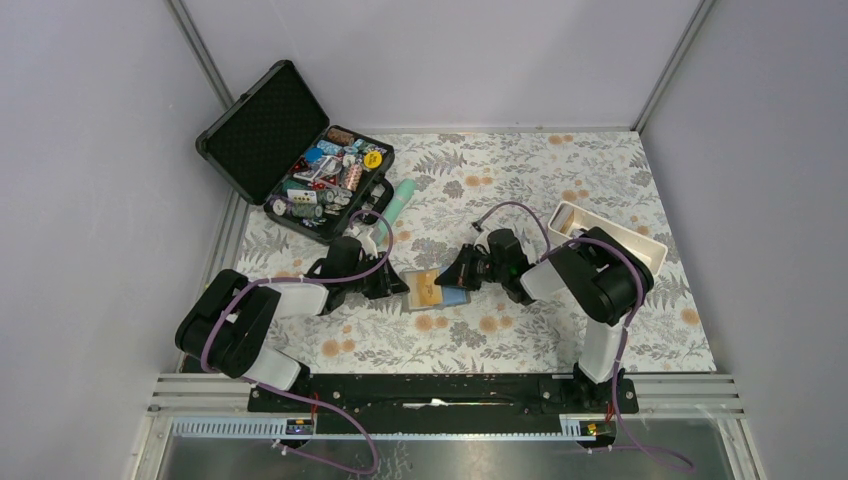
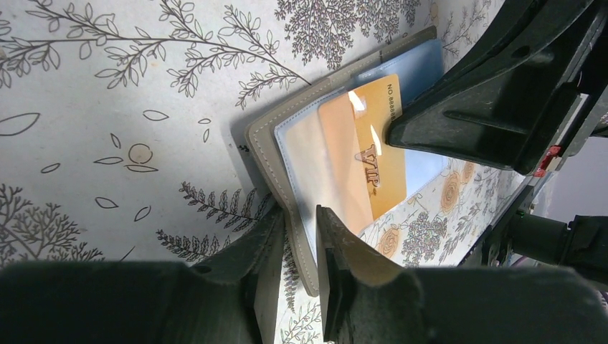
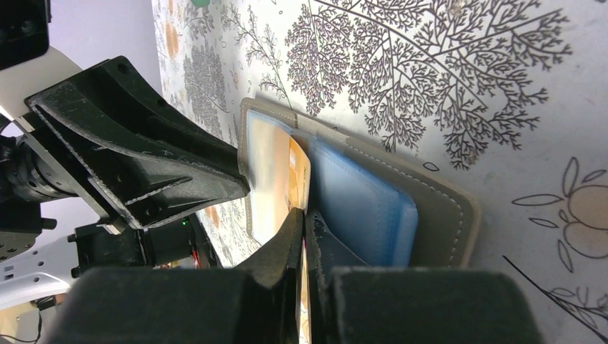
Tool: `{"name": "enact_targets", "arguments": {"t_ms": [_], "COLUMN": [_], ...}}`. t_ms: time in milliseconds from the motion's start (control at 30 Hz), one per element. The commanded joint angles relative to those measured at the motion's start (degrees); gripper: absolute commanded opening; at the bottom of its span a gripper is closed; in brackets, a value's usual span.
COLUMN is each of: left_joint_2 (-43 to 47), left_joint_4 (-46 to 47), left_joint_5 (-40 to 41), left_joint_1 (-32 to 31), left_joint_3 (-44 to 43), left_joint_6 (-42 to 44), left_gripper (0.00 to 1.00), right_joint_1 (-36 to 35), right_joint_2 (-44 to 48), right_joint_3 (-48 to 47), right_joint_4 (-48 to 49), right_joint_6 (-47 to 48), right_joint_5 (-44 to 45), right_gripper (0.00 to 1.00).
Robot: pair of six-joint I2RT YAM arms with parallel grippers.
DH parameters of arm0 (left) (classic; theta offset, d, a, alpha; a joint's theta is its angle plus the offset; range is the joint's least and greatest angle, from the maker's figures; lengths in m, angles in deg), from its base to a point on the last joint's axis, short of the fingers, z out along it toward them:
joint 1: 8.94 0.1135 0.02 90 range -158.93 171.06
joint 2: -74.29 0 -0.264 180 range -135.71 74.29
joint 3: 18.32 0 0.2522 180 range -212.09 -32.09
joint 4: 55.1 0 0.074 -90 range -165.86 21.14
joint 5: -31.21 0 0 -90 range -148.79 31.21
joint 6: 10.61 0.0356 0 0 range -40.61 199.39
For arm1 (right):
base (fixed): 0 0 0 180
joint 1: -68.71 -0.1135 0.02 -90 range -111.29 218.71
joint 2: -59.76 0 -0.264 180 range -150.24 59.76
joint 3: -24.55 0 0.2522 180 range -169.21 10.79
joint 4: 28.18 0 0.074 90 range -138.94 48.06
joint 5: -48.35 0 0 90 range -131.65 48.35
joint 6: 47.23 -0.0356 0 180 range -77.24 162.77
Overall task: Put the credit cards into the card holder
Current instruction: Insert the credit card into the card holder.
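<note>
The grey-brown card holder (image 1: 428, 292) lies open on the flowered cloth between both arms. My left gripper (image 1: 398, 285) reaches in from the left. Its jaws are closed narrowly on the holder's near edge (image 2: 301, 247), cover and clear sleeve between them. An orange-yellow credit card (image 2: 378, 154) sits partly inside the clear pocket. My right gripper (image 3: 303, 223) is shut on that card's outer end; a thin orange sliver shows between its fingers (image 3: 287, 240). Something blue (image 3: 358, 208) covers the holder's other half; card or lining, I cannot tell.
A large black hard case (image 1: 262, 128) stands open at the back left, holding several small items. A mint-green tube (image 1: 403, 198) lies beside it. A white oblong tray (image 1: 640, 242) sits at the right, behind my right arm. Grey walls enclose the table.
</note>
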Motion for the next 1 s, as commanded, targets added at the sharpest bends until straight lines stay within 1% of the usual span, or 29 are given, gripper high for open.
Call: {"name": "enact_targets", "arguments": {"t_ms": [0,67,200,500,633,800,967], "left_joint_2": [-0.3,-0.2,-0.3,-0.6,-0.6,-0.5,-0.6], "left_joint_4": [-0.1,-0.1,0.0,0.2,0.2,0.2,0.3], "left_joint_5": [0.7,0.5,0.2,-0.3,-0.2,-0.2,-0.2], "left_joint_1": [-0.1,-0.1,-0.1,-0.1,-0.1,-0.1,-0.1], "left_joint_3": [-1.1,-1.2,-1.3,-1.3,-1.3,-1.4,-1.5], "left_joint_6": [1.5,1.5,1.5,1.5,1.4,1.3,1.2], "left_gripper": [0.26,0.26,0.25,0.25,0.25,0.25,0.25], "right_joint_1": [-1.4,-1.6,-2.1,-4.3,-5.5,-7.2,-8.1], "right_joint_2": [-0.9,-0.5,-0.1,1.1,1.9,3.6,4.2], "right_joint_3": [-1.6,-1.9,-3.1,-6.7,-9.1,-11.5,-12.7], "right_joint_4": [-7.2,-8.5,-12.0,-19.6,-25.8,-32.5,-35.1], "right_joint_6": [3.6,4.1,5.4,8.7,10.3,12.6,13.0], "right_joint_5": [2.8,3.7,5.1,9.6,13.0,17.7,19.3], "right_gripper": [0.03,0.08,0.13,0.19,0.20,0.26,0.29]}}
